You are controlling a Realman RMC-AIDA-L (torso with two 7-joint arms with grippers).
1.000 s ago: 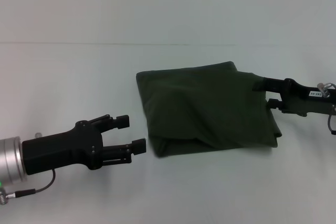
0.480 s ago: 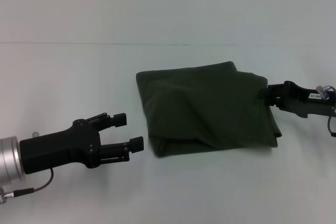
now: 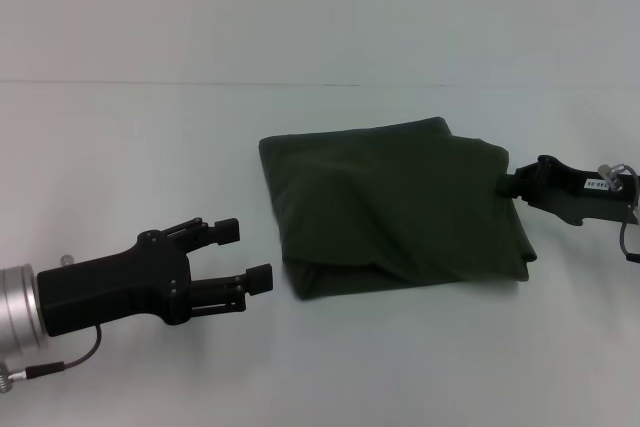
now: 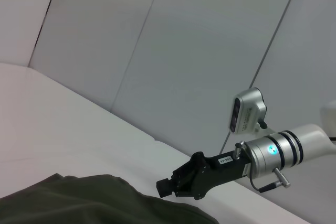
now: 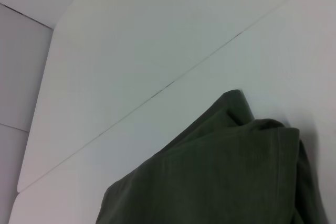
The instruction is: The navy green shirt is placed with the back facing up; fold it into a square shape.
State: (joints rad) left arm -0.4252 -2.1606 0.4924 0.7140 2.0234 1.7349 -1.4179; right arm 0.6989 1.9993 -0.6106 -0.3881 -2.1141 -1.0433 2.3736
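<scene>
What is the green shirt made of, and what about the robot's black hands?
The navy green shirt looks like soft matte knit cloth, probably cotton: it sags into rounded folds and shows no shine. The left hand and right hand look like hard black plastic or painted metal, with crisp edges and a dull finish. The left hand's wrist collar looks like brushed silver metal.

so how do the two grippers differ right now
The left gripper is open and sits apart from the shirt, on its left; the right gripper is at the shirt's right edge, fingers unclear. The left fills more of the head view. Both are black and point at the shirt.
</scene>
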